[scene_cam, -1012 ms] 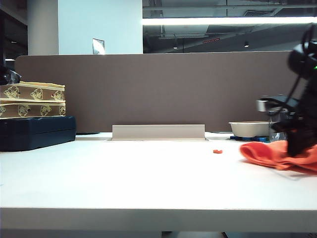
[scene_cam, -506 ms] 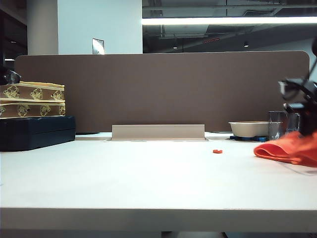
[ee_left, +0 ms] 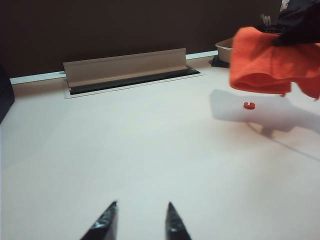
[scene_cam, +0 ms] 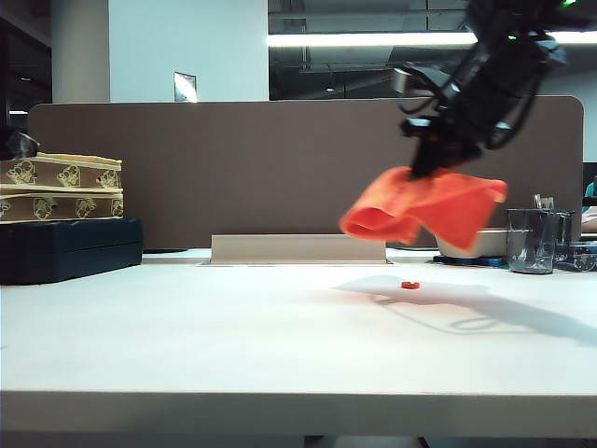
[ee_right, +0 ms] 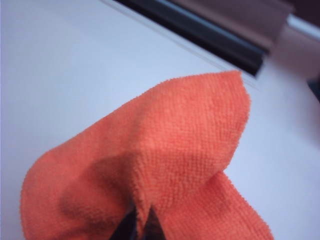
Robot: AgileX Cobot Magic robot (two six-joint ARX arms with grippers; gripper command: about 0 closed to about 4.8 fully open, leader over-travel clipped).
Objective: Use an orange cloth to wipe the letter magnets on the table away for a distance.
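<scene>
The right gripper (scene_cam: 431, 161), clamped on the orange cloth (scene_cam: 420, 210), has lifted it off the table (scene_cam: 233, 345); it now hangs above the red letter magnet (scene_cam: 409, 285), at its 12 o'clock, ready to descend. The left gripper (ee_left: 138, 220) idles, fingers slightly apart.

1. The scene is lit from above by a bright ceiling strip light (scene_cam: 424, 39), which is blown out to white in the exterior view.
2. A soft grey shadow is cast on the pale surface (scene_cam: 233, 336) beneath the orange cloth (scene_cam: 424, 210).
3. The cloth and the right end effector (scene_cam: 431, 154) are smeared by motion blur.
4. In the right wrist view the background is rendered out of focus.
</scene>
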